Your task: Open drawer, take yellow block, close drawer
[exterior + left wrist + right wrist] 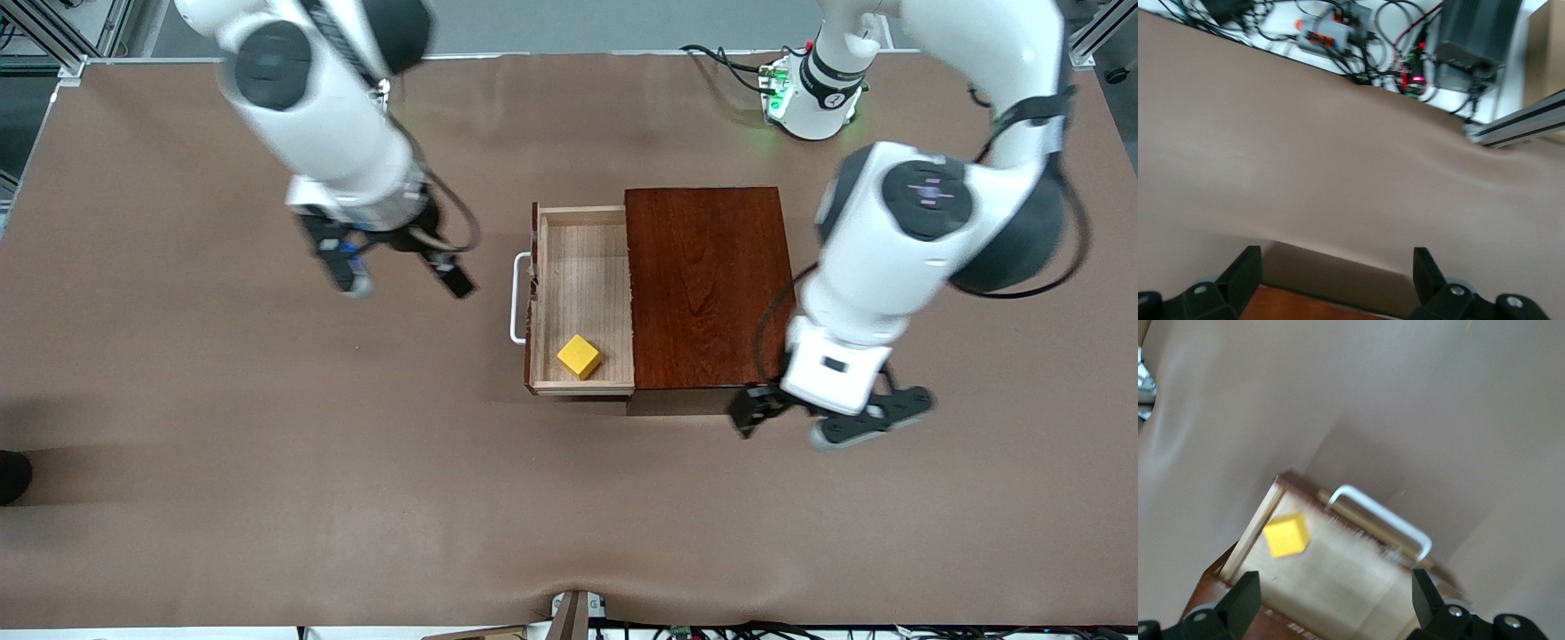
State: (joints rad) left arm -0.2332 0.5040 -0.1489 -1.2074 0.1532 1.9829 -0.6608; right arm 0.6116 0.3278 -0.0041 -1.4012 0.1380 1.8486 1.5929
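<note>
Front view, left to right: right gripper [400, 280] at upper left of centre, in the air over bare table [222, 444], fingers spread wide, nothing held. Mid-frame, the drawer [582, 298] is pulled out of the dark reddish-brown box [707, 284], pale wood inside, white U handle [518, 298] on its front. Yellow block [579, 356], small bright cube with plain faces, sits in the drawer's corner nearest the camera. Right of centre, left gripper [831, 418] hangs by the box's near corner, fingers apart, empty.

Brown table [222, 498], cables [1358, 40] and grey box [1475, 37] past its edge
</note>
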